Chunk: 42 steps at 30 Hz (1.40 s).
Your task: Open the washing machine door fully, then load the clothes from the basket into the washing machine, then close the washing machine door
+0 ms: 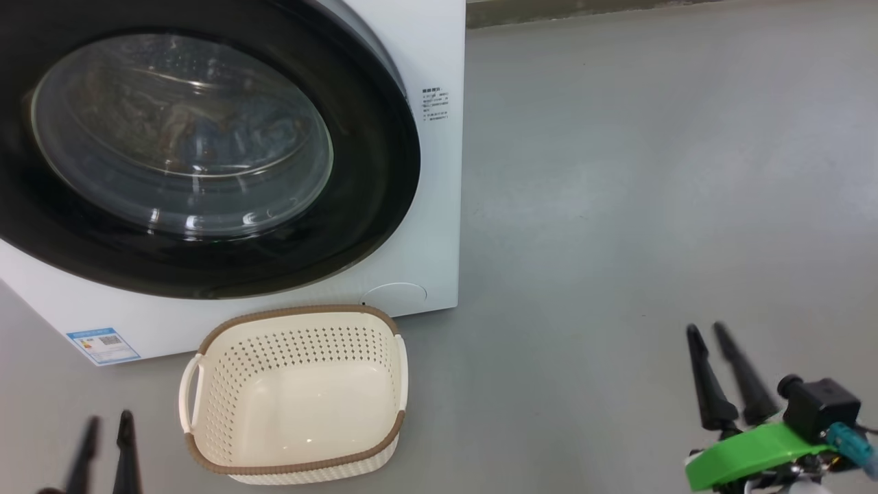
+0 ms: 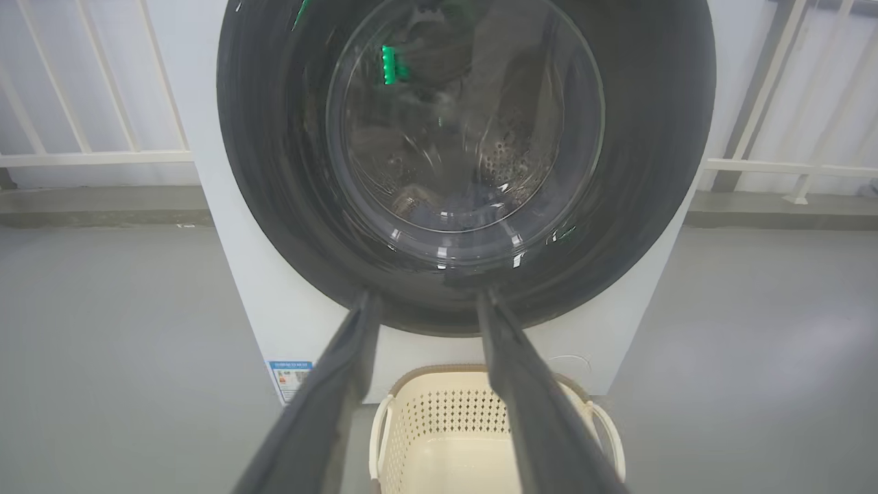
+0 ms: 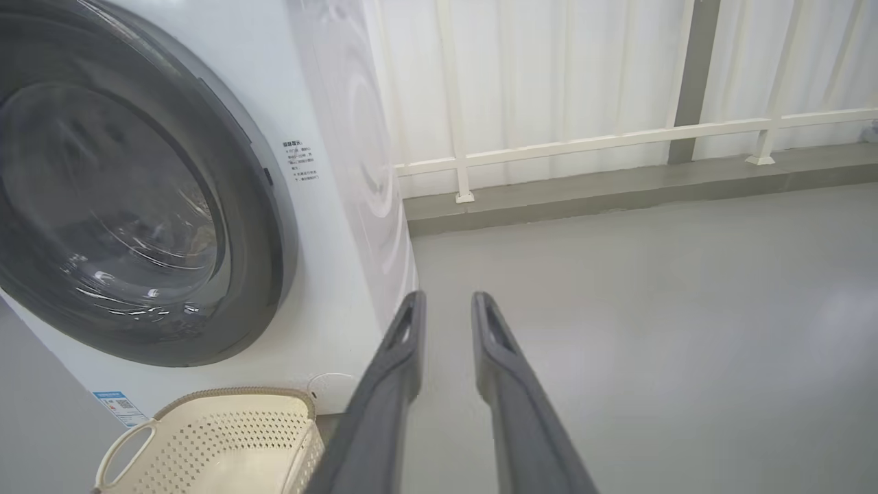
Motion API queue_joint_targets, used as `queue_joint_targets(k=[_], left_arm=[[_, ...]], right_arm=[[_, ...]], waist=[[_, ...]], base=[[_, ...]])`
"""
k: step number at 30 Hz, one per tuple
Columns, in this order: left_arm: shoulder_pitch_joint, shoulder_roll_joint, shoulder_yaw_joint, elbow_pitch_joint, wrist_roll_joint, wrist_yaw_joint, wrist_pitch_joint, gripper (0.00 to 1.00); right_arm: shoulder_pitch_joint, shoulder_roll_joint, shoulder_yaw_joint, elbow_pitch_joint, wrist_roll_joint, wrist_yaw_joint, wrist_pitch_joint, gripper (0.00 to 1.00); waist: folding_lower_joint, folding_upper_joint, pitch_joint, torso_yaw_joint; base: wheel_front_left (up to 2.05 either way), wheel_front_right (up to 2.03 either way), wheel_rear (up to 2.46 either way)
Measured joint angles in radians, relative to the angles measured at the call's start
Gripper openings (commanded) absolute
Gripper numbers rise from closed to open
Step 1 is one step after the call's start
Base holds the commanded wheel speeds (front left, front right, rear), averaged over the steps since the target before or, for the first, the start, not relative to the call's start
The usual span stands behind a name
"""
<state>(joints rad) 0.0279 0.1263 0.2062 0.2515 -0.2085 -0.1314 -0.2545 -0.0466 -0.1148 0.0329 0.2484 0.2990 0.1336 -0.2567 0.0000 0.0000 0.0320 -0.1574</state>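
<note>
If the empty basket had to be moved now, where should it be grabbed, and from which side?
Probably by the loop handle on the left side of the basket, coming from the left with the left tool: the handle stands proud of the wall, leaving a gap for one finger, and that tool is nearest.

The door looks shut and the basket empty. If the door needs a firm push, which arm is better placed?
Left, probably: the left gripper faces the washing machine door; the right gripper points at floor beside it.
</note>
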Motion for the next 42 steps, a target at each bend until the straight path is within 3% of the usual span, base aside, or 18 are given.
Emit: queue_joint_targets(k=[6,10,42], left_arm=[[0.003,-0.048,-0.01,0.05,-0.011,0.0,0.01,0.0],[0.003,-0.049,-0.01,0.05,-0.058,0.0,0.022,0.0],[-0.005,-0.053,-0.041,0.049,-0.412,0.0,0.113,0.0]], right_arm=[[0.037,0.026,0.002,0.056,0.016,0.0,0.007,0.0],[0.036,0.026,0.0,0.057,0.054,0.0,0.012,0.0],[0.034,0.026,-0.022,0.052,0.4,0.0,0.095,0.0]], waist=[[0.0002,0.0,0.0,0.001],[0.0017,0.0,-0.003,0.007],[0.0,0.0,-0.01,0.048]], base=[[0.0,0.0,0.0],[0.0,0.0,0.0],[0.0,0.0,0.0]])
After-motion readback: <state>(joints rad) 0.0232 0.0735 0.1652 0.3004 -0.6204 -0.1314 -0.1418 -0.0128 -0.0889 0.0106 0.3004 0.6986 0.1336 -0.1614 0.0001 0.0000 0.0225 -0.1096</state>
